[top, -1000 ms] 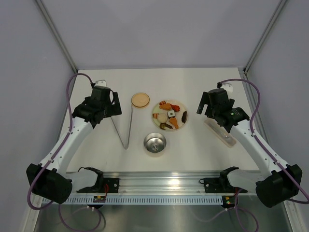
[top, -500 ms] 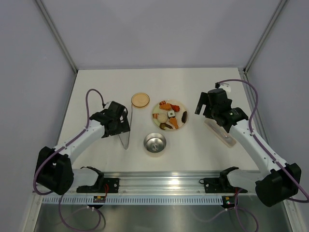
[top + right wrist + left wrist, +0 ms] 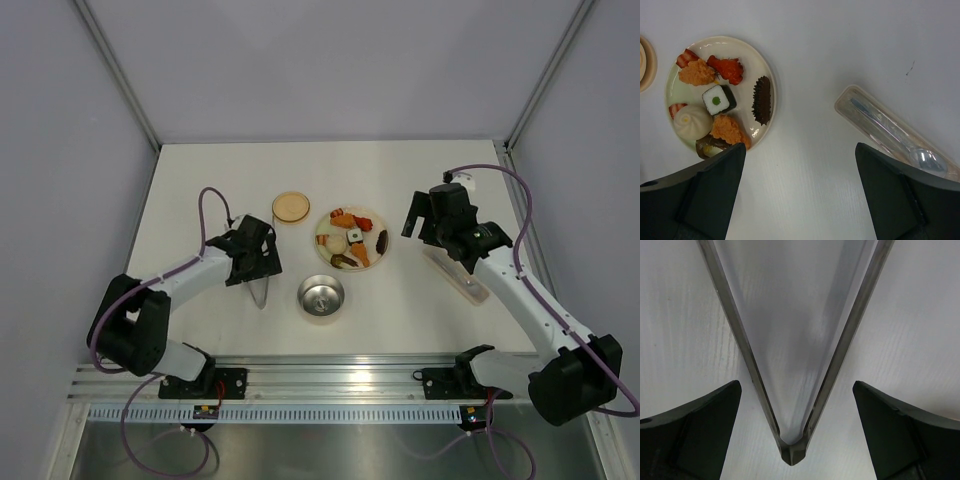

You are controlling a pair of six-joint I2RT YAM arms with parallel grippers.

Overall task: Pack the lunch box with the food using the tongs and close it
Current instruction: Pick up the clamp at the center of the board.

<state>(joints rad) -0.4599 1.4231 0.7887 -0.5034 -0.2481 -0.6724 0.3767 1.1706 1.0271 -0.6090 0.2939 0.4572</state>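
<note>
The tongs lie flat on the table as a narrow silver V, their joined end toward the near edge. My left gripper hangs open right over them, one finger on each side of the joint, touching neither arm. From above, the left gripper hides most of the tongs. The steel lunch box stands uncovered just right of them, its wooden lid farther back. The food sits on a cream plate. My right gripper is open and holds nothing, above the table right of the plate.
A clear plastic case holding a spoon lies right of the right gripper. The plate stands behind the lunch box. Grey walls enclose the table on three sides, and a metal rail runs along the near edge.
My left arm has swung right and toward the near edge, coming down over the joined end of the tongs. The right arm has barely moved.
</note>
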